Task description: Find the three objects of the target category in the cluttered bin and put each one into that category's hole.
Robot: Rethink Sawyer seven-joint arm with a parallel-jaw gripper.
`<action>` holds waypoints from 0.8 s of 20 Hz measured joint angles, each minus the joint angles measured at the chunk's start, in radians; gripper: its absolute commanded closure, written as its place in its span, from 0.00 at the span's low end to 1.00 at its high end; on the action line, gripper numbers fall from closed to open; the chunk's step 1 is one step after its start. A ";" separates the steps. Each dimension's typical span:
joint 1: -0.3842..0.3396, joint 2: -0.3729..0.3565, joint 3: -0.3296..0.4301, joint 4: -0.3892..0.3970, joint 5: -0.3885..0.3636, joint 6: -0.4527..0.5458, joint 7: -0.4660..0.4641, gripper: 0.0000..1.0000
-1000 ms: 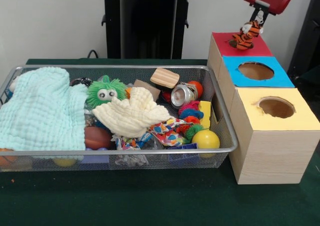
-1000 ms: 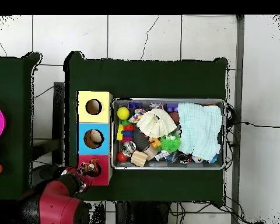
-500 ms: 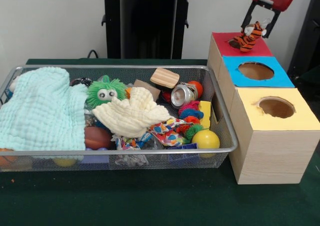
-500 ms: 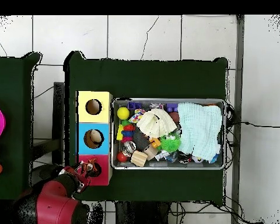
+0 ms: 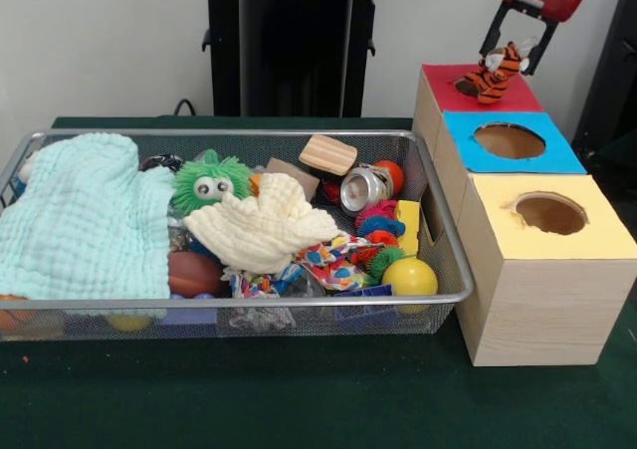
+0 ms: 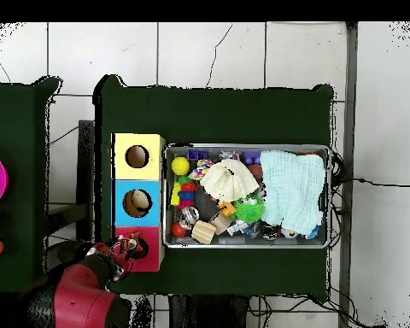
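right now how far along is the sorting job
Done: one item already shows inside the blue box's hole. In hand: nothing, the hand has let go of a tiger toy on the red box. Left: the bin is still cluttered.

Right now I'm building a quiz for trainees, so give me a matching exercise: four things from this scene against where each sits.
Things:
1. tiger toy
2. yellow ball
3. mint cloth
4. wooden block

Places:
A. bin's front corner beside the yellow box
B. on the red box, at the gripper
C. bin's end away from the boxes
D. bin's rear, near the metal can

Pairs: 1-B, 2-A, 3-C, 4-D
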 measured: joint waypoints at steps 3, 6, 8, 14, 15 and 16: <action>0.000 0.000 0.000 0.000 0.000 0.000 0.000 0.00; 0.000 -0.002 0.000 0.000 0.000 0.002 0.000 0.00; 0.000 -0.007 -0.002 0.000 0.000 0.009 0.000 0.00; 0.000 -0.053 -0.029 0.001 -0.001 0.085 0.000 0.00; 0.000 -0.066 -0.034 0.001 -0.001 0.098 0.000 0.00; 0.000 -0.079 -0.038 0.002 -0.001 0.111 0.000 0.00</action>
